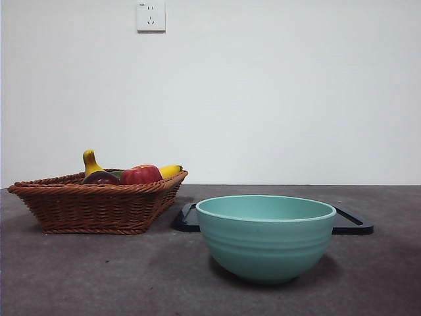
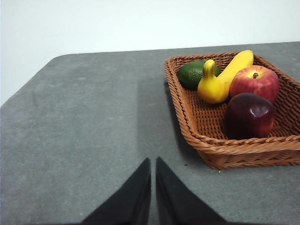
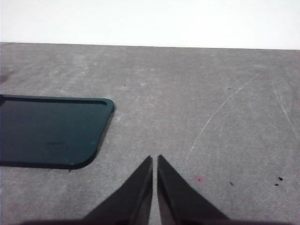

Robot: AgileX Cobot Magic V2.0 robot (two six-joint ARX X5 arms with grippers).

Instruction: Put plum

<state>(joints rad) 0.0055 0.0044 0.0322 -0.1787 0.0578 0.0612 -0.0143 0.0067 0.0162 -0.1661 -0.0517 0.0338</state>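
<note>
While both of your arms waited off to the sides, the plum lay in the wicker basket, at the corner nearest the left wrist camera. You had the red apple just behind it, close enough that the two looked to be touching. A small yellow gourd-shaped fruit stood beside the apple with its neck up, the banana leaned along behind it, and a dark green avocado sat at the far corner.

Your left gripper hung over bare grey table, well apart from the basket, its two black jaws drawn together with only a thin slit between them and nothing held. Your right gripper was the same, jaws nearly meeting and gripping nothing, over the table near a corner of the dark tray.

From the front, you could see the plum only as a dark dome above the basket rim. A teal bowl stood nearest the camera, with the tray behind it, and neither arm showed in that view.
</note>
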